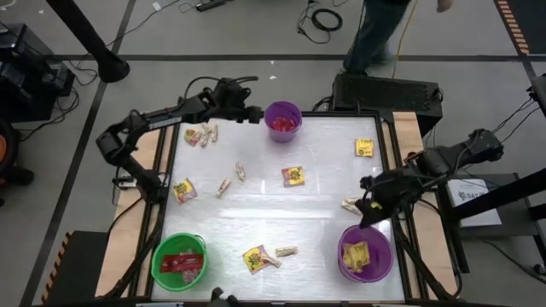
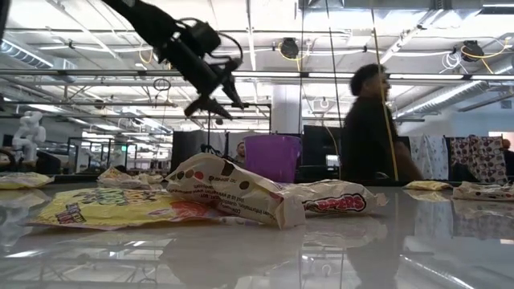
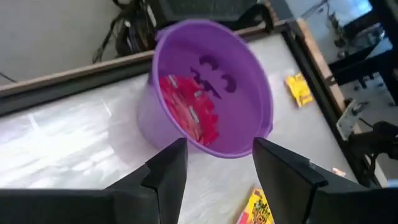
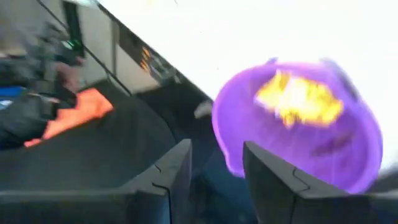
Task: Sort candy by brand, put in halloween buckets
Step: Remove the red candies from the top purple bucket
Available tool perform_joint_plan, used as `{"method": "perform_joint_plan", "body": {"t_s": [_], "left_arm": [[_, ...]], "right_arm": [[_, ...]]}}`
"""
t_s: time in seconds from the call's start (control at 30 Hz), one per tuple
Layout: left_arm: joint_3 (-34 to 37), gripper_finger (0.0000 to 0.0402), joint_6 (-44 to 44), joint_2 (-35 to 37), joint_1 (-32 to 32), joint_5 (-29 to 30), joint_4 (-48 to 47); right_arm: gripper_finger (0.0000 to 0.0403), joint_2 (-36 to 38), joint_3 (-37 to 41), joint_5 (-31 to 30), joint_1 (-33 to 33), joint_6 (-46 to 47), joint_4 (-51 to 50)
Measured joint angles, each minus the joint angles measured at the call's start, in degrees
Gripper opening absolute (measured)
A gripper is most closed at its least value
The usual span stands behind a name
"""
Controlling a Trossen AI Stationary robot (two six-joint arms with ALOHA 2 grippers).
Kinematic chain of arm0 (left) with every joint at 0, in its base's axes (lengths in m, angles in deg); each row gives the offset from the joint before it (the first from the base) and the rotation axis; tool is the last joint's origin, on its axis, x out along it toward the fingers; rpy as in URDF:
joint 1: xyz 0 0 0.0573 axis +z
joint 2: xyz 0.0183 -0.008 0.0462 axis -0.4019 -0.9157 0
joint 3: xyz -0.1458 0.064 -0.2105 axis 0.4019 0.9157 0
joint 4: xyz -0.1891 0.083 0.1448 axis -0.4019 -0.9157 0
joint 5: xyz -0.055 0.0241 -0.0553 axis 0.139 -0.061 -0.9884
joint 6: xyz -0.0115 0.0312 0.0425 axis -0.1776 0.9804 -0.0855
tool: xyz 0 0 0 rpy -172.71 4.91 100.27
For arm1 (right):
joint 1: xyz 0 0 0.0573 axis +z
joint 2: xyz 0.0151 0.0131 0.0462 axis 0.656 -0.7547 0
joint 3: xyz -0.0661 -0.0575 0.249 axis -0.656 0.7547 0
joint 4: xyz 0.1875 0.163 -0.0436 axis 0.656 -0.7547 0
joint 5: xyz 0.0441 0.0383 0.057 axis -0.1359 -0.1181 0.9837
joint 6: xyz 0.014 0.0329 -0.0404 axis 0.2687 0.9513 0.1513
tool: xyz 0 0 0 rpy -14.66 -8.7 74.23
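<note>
Three buckets stand on the white table. A purple bucket (image 1: 282,121) at the far edge holds red packets (image 3: 189,106). Another purple bucket (image 1: 365,253) at the near right holds yellow packets (image 4: 298,99). A green bucket (image 1: 179,260) at the near left holds red packets too. Loose candy lies between them: yellow packets (image 1: 293,176) and tan twisted pieces (image 1: 241,171). My left gripper (image 3: 219,149) hangs open just left of the far bucket, empty. My right gripper (image 4: 216,149) hangs open above the near right bucket's far side, empty.
More candy lies at the far left (image 1: 201,135), the far right (image 1: 364,147), the left (image 1: 184,190), the near middle (image 1: 255,258) and beside my right gripper (image 1: 350,204). A person (image 2: 369,128) stands beyond the table's far edge. A raised frame rims the table.
</note>
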Motion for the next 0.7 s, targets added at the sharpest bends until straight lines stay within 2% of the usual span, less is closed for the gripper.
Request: {"method": "perform_joint_plan", "body": {"t_s": [0.23, 0.43, 0.7], "left_arm": [[-2.3, 0.0189, 1.1, -4.9, 0.2, -0.1, 0.1], [-2.3, 0.0189, 1.3, -4.9, 0.2, 4.6, 0.3], [-2.3, 0.0189, -1.6, -6.7, 0.4, 3.9, 0.9]], "right_arm": [[0.0137, 1.5, 0.0, -11.2, -4.4, -12.6, 0.0], [0.0137, 1.5, 0.0, -19.6, -10.8, -26.5, 0.1], [0.0137, 1.2, 0.0, -22.9, -21.4, -41.7, 3.8]]}}
